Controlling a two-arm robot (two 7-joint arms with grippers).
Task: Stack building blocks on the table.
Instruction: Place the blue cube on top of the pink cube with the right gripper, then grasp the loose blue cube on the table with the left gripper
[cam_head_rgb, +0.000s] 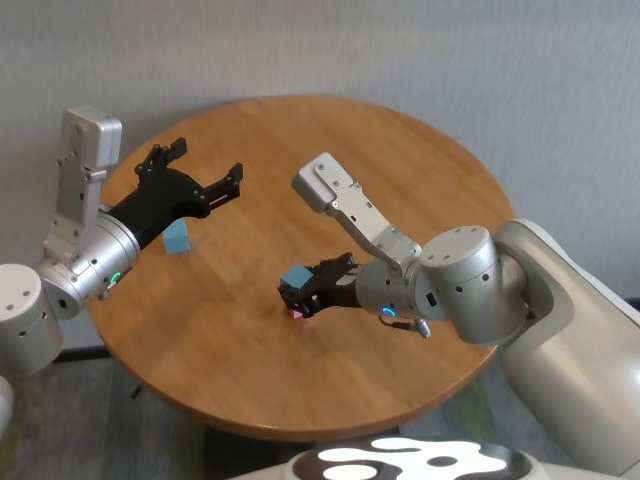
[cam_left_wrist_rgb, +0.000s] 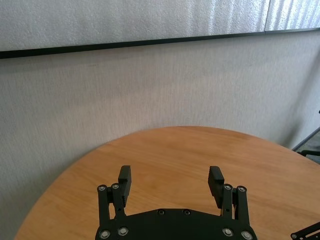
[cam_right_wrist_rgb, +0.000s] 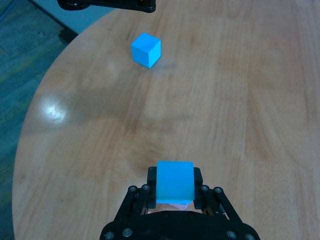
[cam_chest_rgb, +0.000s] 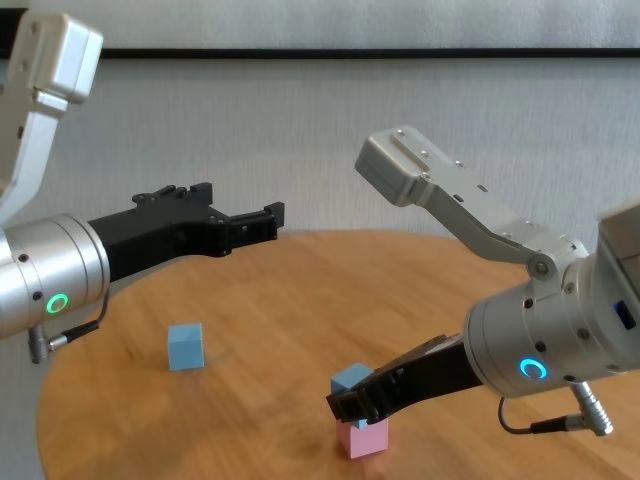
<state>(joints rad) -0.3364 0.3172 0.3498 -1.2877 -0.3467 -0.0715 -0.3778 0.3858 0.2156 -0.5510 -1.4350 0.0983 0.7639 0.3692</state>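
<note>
Light-brown wood grain covers the large round tabletop (cam_head_rgb: 400, 150), the biggest thing in the head view, with a pale textured wall behind it.

Next in size are the two silver arms with black grippers. The right gripper (cam_head_rgb: 300, 290) reaches in from about four o'clock to a spot a little toward six o'clock of the tabletop's middle; its jaws are clamped on a small matte light-blue cube (cam_chest_rgb: 351, 380). In the chest view that cube sits directly on top of a small matte pink cube (cam_chest_rgb: 363, 437), which stands on the wood; the blue one looks slightly offset toward the robot's left. From the right wrist view the held cube fills the gap between the jaws, with a sliver of pink showing beneath it.

The left gripper (cam_head_rgb: 207, 168) hangs above the tabletop at about ten o'clock, raised well clear of the surface, its jaws spread wide with nothing between them; the left wrist view shows only bare wood and wall past its fingers (cam_left_wrist_rgb: 124, 179).

A second small matte light-blue cube (cam_head_rgb: 177, 238) rests alone on the wood near nine o'clock, below the left gripper and well apart from the stacked pair.
</note>
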